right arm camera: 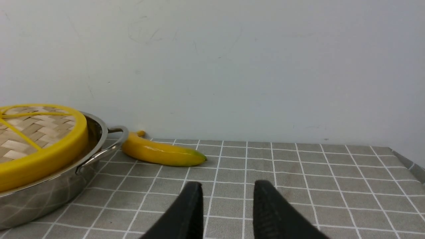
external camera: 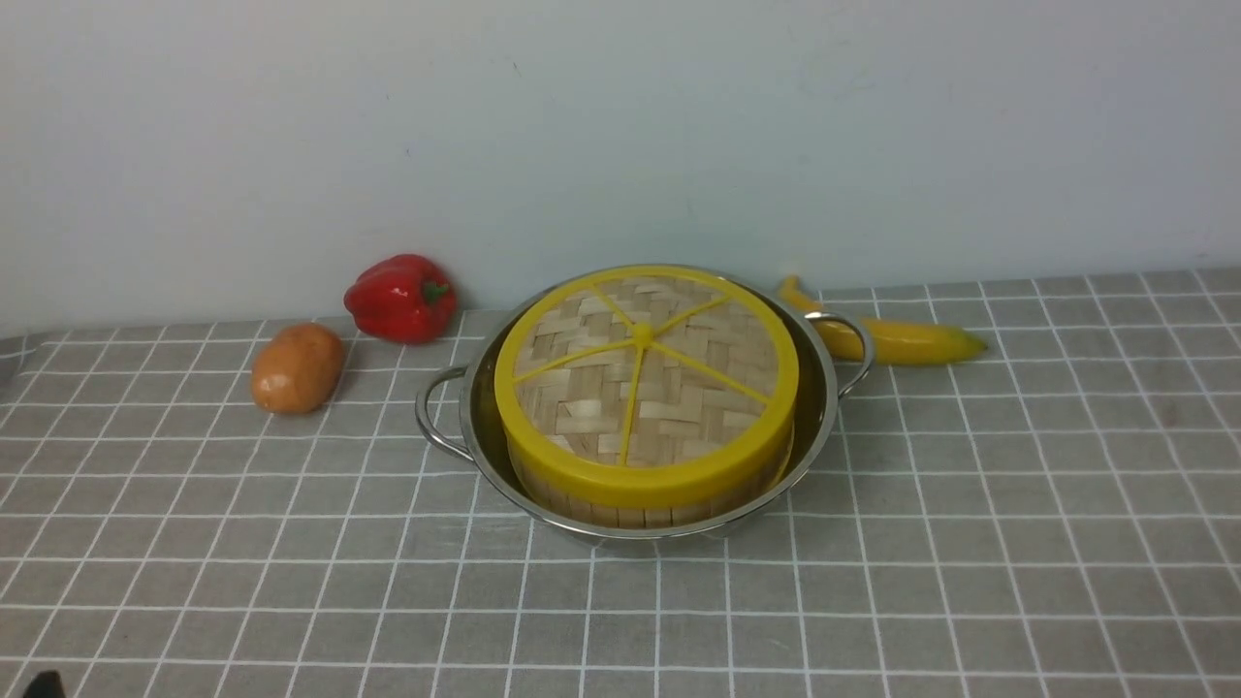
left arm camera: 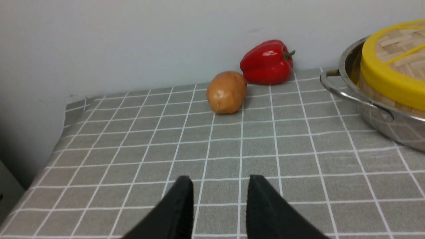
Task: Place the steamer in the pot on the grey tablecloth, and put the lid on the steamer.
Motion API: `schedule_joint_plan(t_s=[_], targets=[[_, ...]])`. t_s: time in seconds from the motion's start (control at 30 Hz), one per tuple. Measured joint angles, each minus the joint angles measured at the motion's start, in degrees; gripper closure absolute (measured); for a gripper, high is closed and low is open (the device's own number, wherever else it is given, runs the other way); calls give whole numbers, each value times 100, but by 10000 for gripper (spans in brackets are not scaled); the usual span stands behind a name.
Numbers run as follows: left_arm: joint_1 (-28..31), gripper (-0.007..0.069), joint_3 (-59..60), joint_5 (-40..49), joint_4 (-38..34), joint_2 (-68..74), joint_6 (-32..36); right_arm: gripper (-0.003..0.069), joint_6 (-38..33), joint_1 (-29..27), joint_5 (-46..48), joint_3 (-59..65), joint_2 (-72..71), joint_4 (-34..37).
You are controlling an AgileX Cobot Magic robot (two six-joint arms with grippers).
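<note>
While the lid is sitting flat on the steamer, the steamer's resting inside the pot on the grey cloth. My left gripper is hanging over bare cloth with jaws parted, gripping nothing. Right gripper, same deal: jaws apart and empty. A potato and red pepper are lying left of the pot, and a banana is lying just behind its right handle.
</note>
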Motion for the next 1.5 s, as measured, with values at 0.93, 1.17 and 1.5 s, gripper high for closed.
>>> schedule_joint_plan(t_s=[0.93, 1.17, 1.5], targets=[[7, 382, 263, 1, 16, -115, 6, 419, 29, 0, 31, 0, 0, 0], [7, 382, 263, 1, 23, -115, 6, 419, 35, 0, 31, 0, 0, 0], [7, 382, 263, 1, 23, -115, 6, 419, 35, 0, 31, 0, 0, 0]])
